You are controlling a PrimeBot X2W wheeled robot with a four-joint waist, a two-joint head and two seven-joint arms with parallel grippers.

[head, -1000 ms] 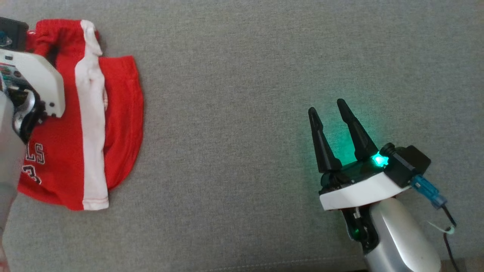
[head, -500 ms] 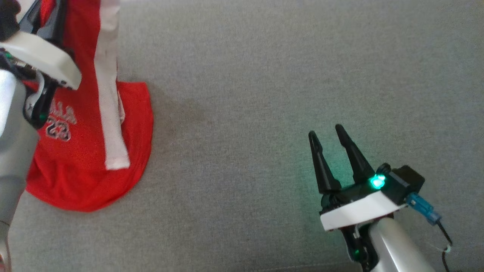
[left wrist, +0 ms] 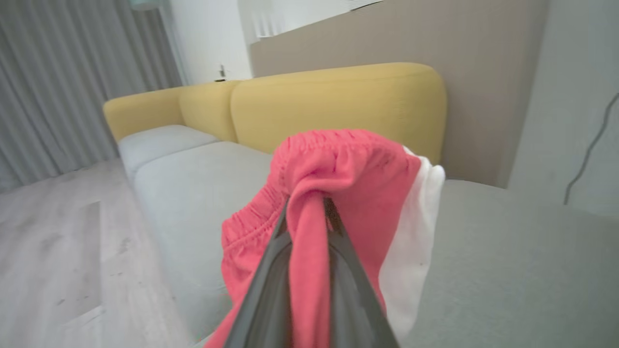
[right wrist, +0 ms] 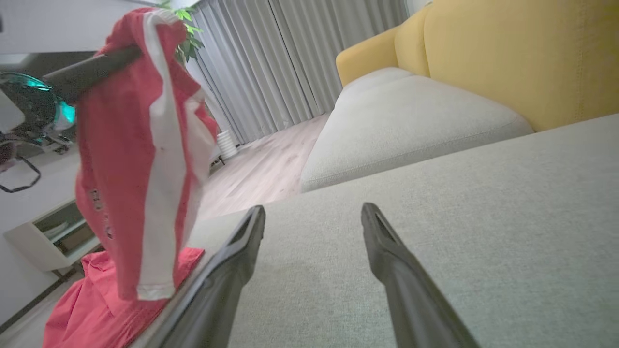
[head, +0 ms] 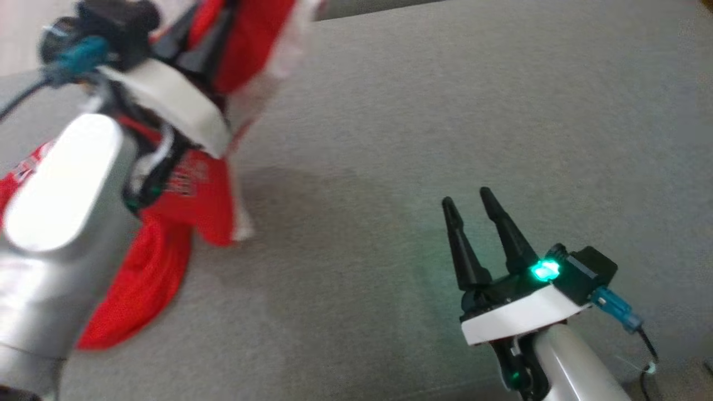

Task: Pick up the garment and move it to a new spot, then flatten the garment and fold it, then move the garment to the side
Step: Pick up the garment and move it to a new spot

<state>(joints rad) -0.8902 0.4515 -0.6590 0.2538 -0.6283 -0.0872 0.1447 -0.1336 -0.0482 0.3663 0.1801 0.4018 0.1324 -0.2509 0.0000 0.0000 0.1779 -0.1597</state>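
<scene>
Past grey seat (right wrist: 483, 217), curtains (right wrist: 290, 58), possibly plant (right wrist: 189, 29)

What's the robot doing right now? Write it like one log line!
step: pick up | left gripper: shut on garment | garment: hanging, lower end clear of grey cushion | right gripper: open, empty

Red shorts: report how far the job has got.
Done: the left gripper is shut on the waistband of the red shorts, and the fabric hangs above the grey cushion, with the lower end clear of it. In hand: the carry to a new spot. Left: setting down, flattening, folding, moving aside. The right gripper is open, holding nothing.
</scene>
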